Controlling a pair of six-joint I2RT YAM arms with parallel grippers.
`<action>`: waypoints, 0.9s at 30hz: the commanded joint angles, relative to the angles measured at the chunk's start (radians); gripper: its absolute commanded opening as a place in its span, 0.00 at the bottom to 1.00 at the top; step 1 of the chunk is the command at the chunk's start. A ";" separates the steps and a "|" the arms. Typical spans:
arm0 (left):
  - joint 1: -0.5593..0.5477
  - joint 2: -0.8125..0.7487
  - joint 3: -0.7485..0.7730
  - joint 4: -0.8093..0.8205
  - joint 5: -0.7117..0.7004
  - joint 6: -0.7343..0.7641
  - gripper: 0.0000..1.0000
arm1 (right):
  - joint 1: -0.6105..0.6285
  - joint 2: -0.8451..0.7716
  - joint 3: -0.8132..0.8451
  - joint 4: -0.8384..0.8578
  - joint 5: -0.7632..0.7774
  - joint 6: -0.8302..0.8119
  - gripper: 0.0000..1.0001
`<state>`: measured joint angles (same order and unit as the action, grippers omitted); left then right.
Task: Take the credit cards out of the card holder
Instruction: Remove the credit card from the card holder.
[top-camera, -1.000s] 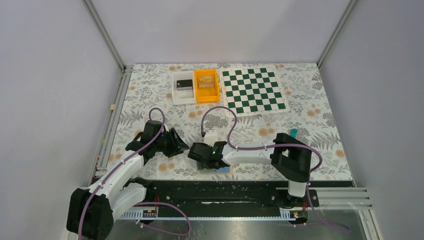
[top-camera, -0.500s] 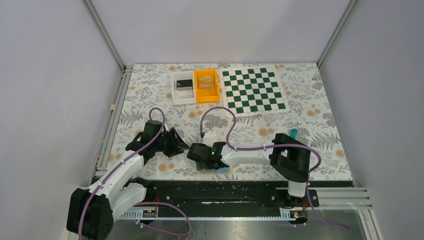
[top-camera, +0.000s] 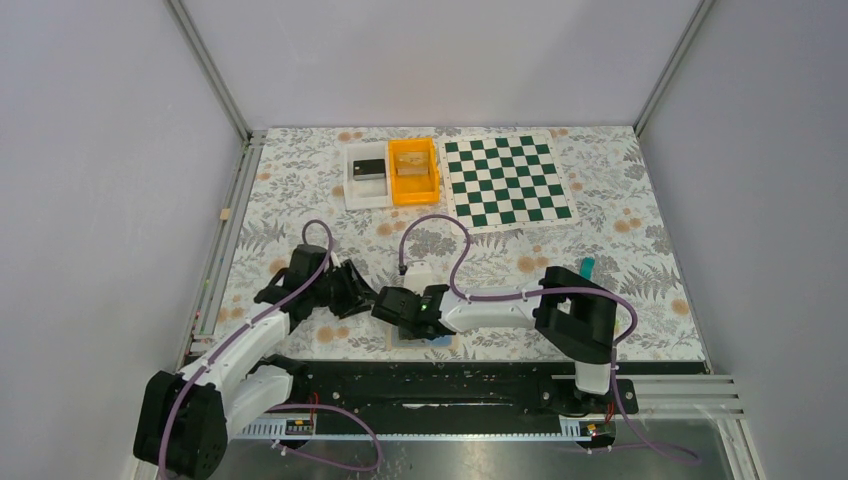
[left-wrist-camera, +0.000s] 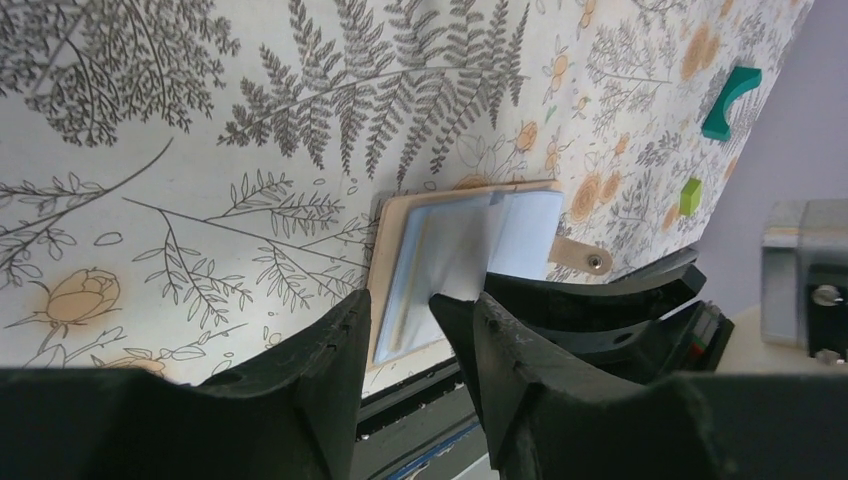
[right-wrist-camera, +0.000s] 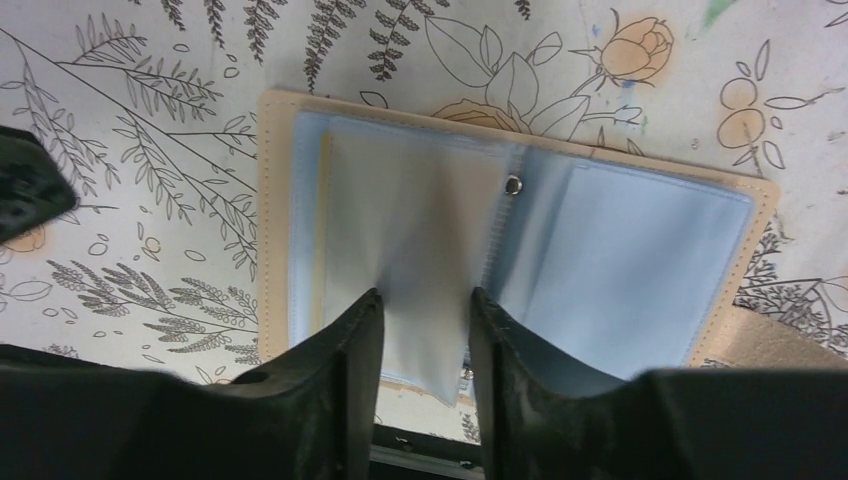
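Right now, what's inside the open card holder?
The tan-edged, light-blue bifold card holder lies open, showing frosted plastic sleeves and a metal snap. No card is clearly visible; the sleeves and the right gripper cover the near pockets.

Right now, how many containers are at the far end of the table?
2. A white tray holding a dark object sits left of an orange bin, side by side, both left of the green checkered chessboard. Nothing suggests others are hidden.
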<state>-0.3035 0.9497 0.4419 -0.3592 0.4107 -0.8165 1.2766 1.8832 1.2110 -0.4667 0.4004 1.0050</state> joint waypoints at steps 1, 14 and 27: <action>-0.015 0.014 -0.032 0.094 0.064 -0.017 0.42 | 0.011 -0.022 -0.053 0.054 -0.003 0.030 0.38; -0.125 0.115 -0.059 0.187 0.036 -0.036 0.27 | 0.009 -0.095 -0.198 0.198 0.002 0.051 0.21; -0.186 0.203 -0.065 0.246 -0.007 -0.041 0.11 | -0.006 -0.127 -0.280 0.296 -0.021 0.060 0.19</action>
<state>-0.4644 1.1316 0.3824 -0.1844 0.4290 -0.8471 1.2743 1.7519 0.9691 -0.1867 0.4072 1.0370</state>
